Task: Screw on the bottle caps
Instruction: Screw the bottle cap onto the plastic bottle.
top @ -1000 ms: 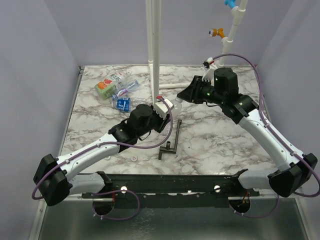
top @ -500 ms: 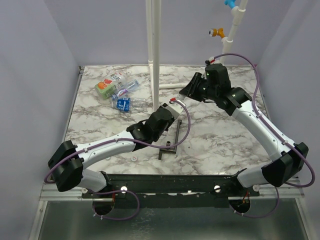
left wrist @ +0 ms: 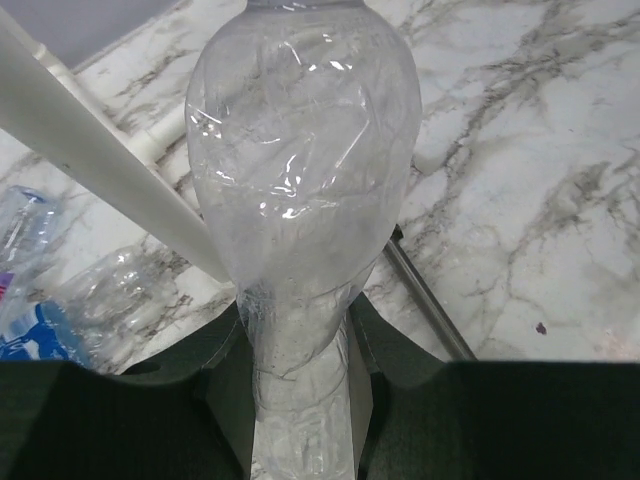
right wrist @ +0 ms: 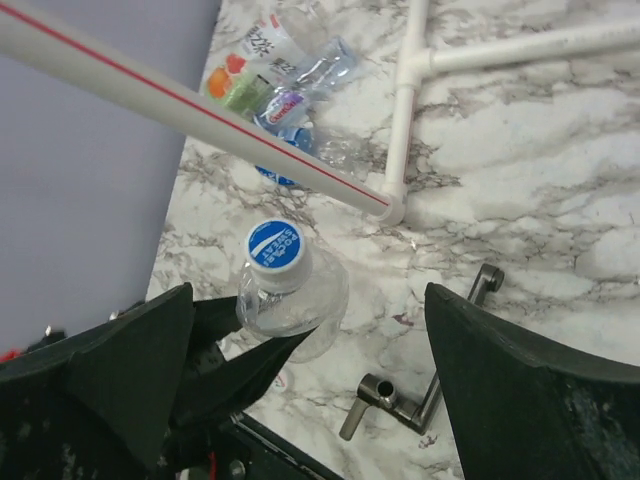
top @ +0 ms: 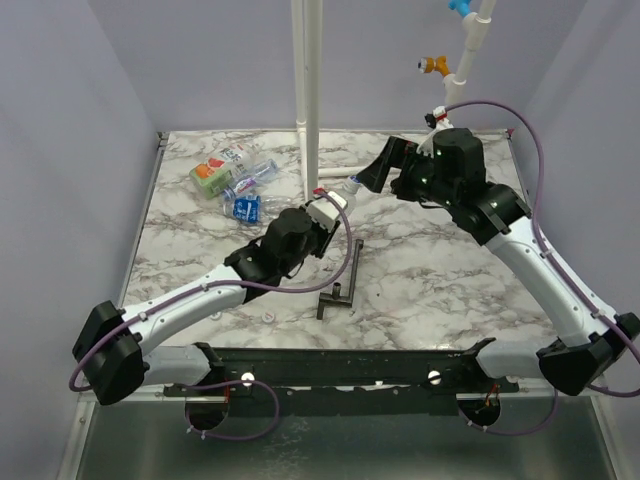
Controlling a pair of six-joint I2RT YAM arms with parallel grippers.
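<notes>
Cap [right wrist: 275, 247], blue and white, sits on the neck of a clear bottle [left wrist: 300, 180] held up over the middle of the worktop [top: 450, 270], just right of the white pipe [top: 308, 90]. Left gripper [left wrist: 300, 340] is clamped narrow on the bottle end away from the cap, one jaw each side, wall pinched in there. Right gripper [right wrist: 308, 290] is spread wide and empty, fingers either side of the cap, not touching it. Can't tell if the cap is fully tight.

Step, as I read it: regrip for another twist. To do it well:
- centre on the cap
- close on its rim only, not the neck
- turn about the bottle's axis
- push down lightly, since the thin wall will likely crumple
- left must stop the bottle spinning

Spare bottles [top: 232, 182] lie near the far left corner. Black T-tool [top: 345, 280] lies toward the near edge, out of the way.
</notes>
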